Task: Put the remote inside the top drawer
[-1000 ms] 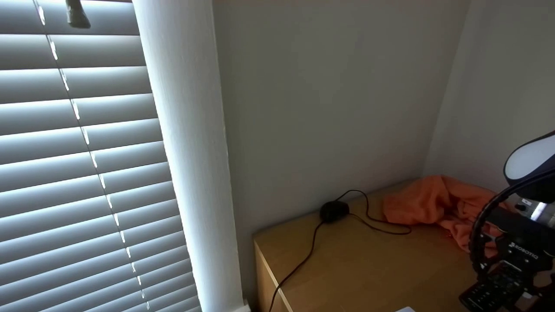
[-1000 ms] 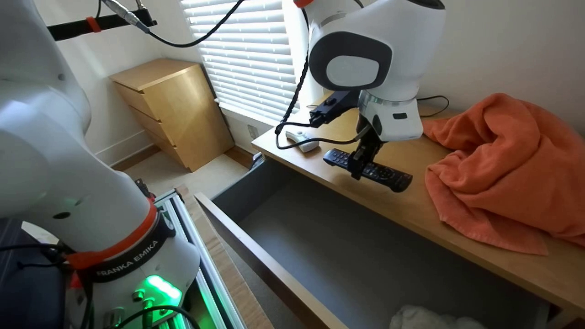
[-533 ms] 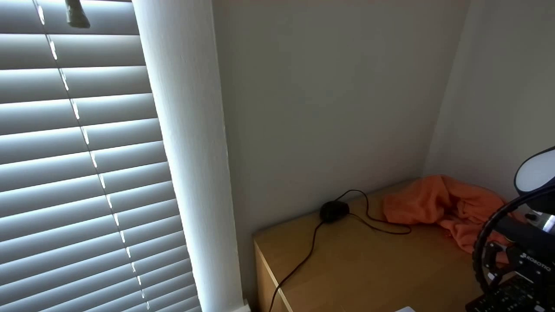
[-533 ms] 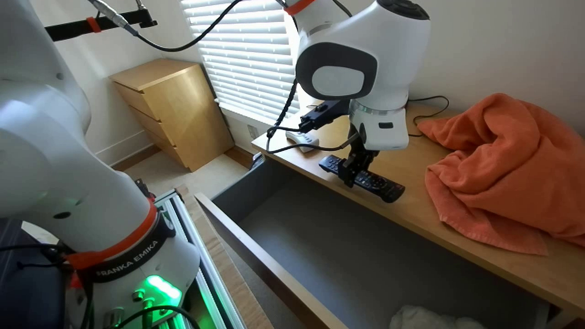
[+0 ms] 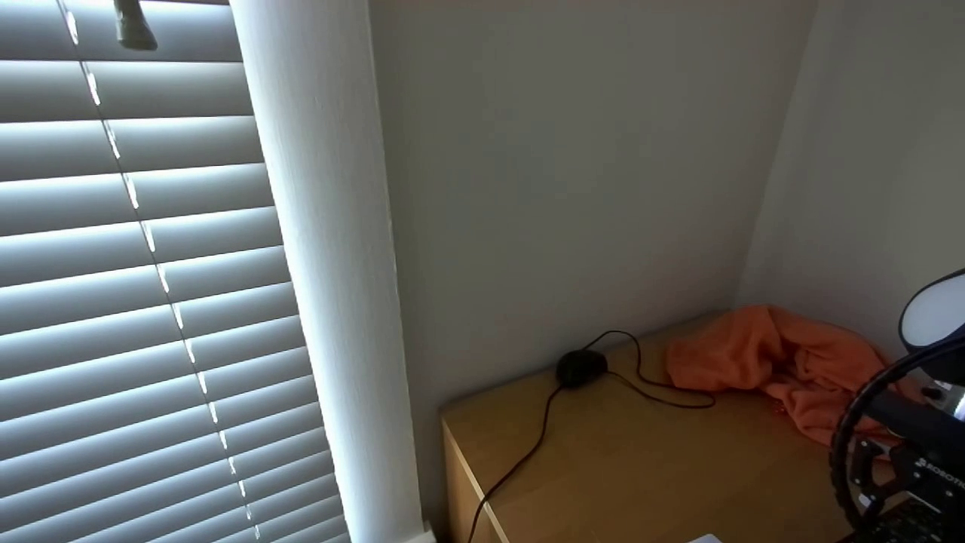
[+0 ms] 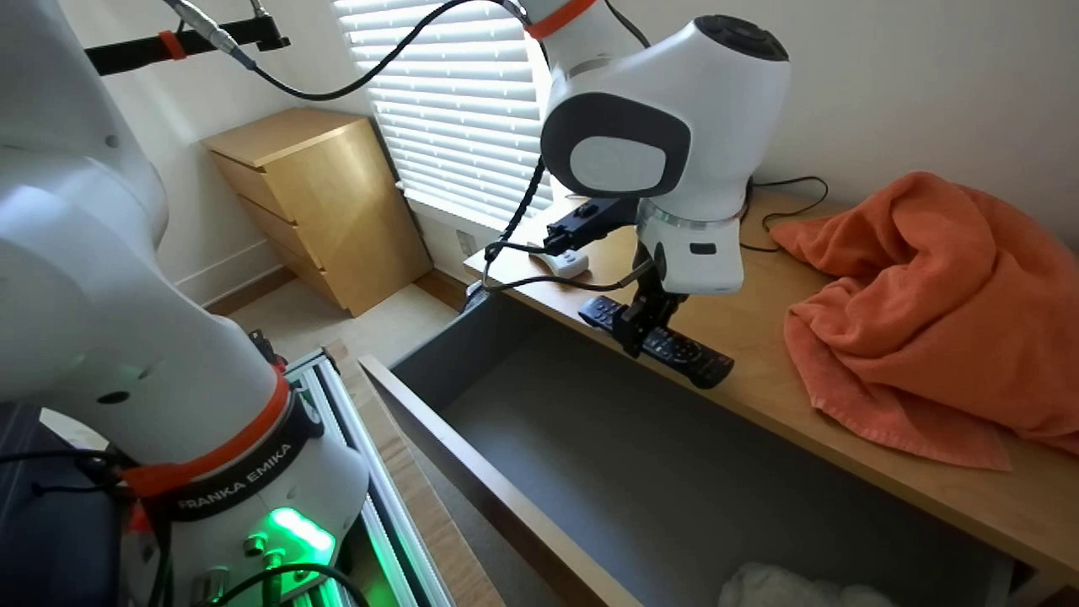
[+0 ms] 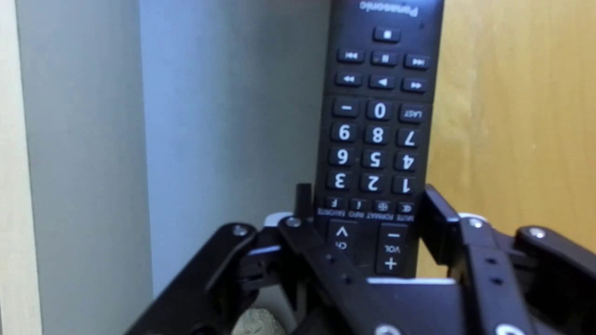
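Pale daylight comes through white blinds (image 6: 455, 118) near the wooden desk (image 6: 771, 303), where an orange cloth (image 6: 936, 312) lies heaped and the top drawer (image 6: 607, 455) stands open below. Seen from the wrist, the pincer (image 7: 368, 207) grips the remote (image 7: 377, 139) by its two long sides, apparently above the desk's front edge, with wood showing beside one flank and the drawer's grey interior beside the other. This looks like the carrying step, so the next move calls for shifting it fully past the edge, then lowering before letting go.
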Motion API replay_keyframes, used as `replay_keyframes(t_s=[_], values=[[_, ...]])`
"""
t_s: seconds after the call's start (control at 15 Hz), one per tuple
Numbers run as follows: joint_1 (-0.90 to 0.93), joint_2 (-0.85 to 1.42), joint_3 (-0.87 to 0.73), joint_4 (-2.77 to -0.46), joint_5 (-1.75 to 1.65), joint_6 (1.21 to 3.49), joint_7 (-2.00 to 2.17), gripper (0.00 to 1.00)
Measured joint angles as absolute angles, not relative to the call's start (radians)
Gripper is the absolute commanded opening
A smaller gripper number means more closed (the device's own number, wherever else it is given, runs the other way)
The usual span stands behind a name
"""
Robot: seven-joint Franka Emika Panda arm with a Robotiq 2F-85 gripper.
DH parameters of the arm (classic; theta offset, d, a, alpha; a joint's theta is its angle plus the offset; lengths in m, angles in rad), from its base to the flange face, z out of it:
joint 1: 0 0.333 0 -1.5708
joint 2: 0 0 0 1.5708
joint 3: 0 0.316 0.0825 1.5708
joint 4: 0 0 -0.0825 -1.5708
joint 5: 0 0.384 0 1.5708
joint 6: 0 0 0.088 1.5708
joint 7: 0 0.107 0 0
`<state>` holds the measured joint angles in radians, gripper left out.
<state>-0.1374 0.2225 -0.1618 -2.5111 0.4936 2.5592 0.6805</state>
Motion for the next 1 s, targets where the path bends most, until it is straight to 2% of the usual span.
replay_keyframes(t_s=[0.6, 1.0], values=[[-0.142, 0.241, -0.171, -2.654, 0.490, 2.586, 0.679, 0.31], [-0.200, 0.369, -0.126, -2.675, 0.592, 2.824, 0.507, 0.31]])
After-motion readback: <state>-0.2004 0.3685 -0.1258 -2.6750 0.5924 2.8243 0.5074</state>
